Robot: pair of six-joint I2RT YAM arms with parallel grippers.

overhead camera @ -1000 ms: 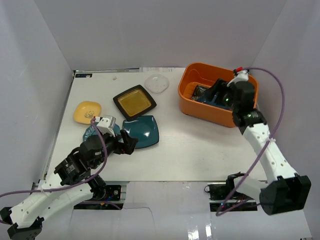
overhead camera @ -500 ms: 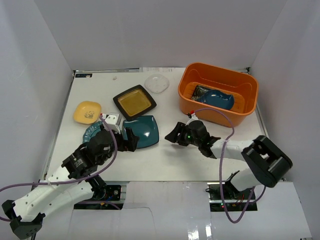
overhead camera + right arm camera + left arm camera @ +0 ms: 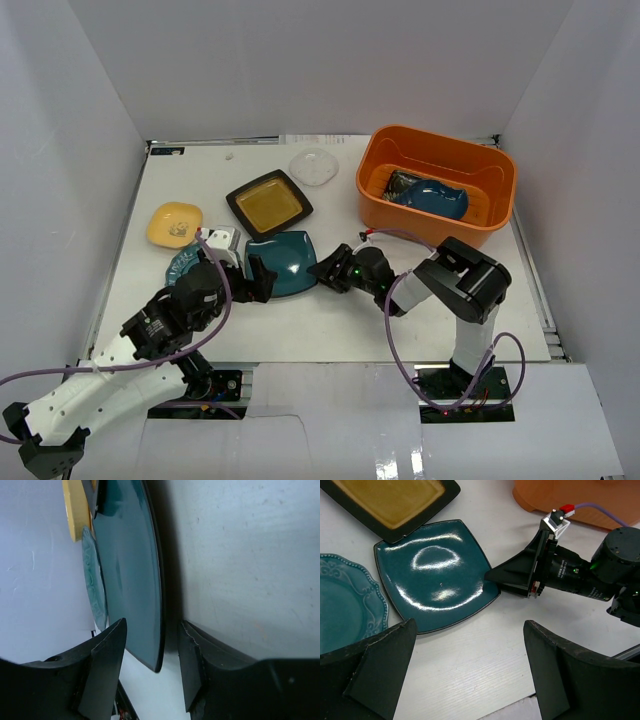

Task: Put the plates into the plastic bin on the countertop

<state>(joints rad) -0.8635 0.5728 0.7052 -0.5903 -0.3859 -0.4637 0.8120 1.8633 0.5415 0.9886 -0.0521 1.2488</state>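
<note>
Jaws of the right gripper (image 3: 152, 627) straddle the rim of the glossy teal square plate (image 3: 435, 575) — partly open, not clamped; left gripper (image 3: 470, 670) stands wide open beside it.

Bin (image 3: 440, 232) orange, blue dish (image 3: 435, 198) inside it. Left of bin: glossy teal square plate (image 3: 295, 258), black plate (image 3: 268, 204) with amber centre, yellow dish (image 3: 175, 223).

No writing, label, brand, number or sign can be read on anything here.
</note>
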